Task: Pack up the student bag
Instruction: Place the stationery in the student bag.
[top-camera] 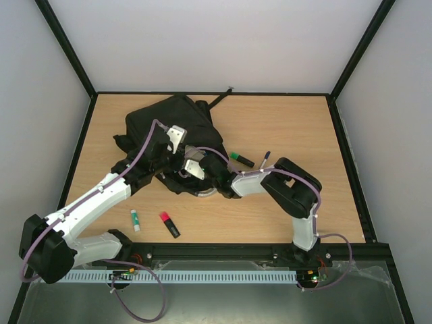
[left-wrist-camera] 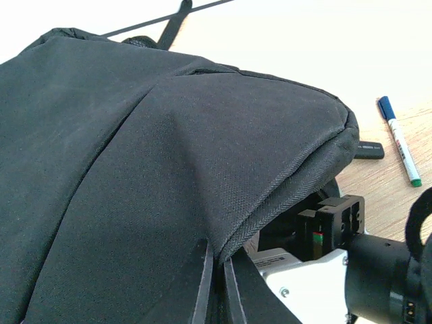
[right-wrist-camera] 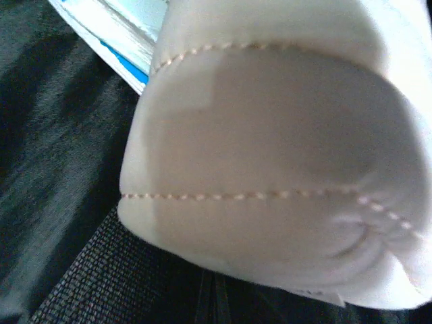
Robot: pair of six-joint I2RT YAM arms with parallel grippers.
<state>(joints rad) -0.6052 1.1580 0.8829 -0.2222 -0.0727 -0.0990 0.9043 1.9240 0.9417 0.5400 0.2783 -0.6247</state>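
Left gripper (left-wrist-camera: 217,262) is clamped on a fold of the student bag (left-wrist-camera: 121,175), which is black and slumped. Right gripper (right-wrist-camera: 214,304) is closed tight, with the white pouch (right-wrist-camera: 270,169) right up against it.

The student bag (left-wrist-camera: 135,169) is filling most of the frame, its black fabric rising in a fold toward the lens; the left gripper (left-wrist-camera: 217,270) is pinching the bag's seamed edge between closed fingers at the bottom; the right arm (left-wrist-camera: 317,270), white and black, is sitting under that lifted edge; a white pen (left-wrist-camera: 399,142) with a blue cap is lying on the wooden table (left-wrist-camera: 378,185) at right; a black strap (left-wrist-camera: 172,20) is trailing away at the top.
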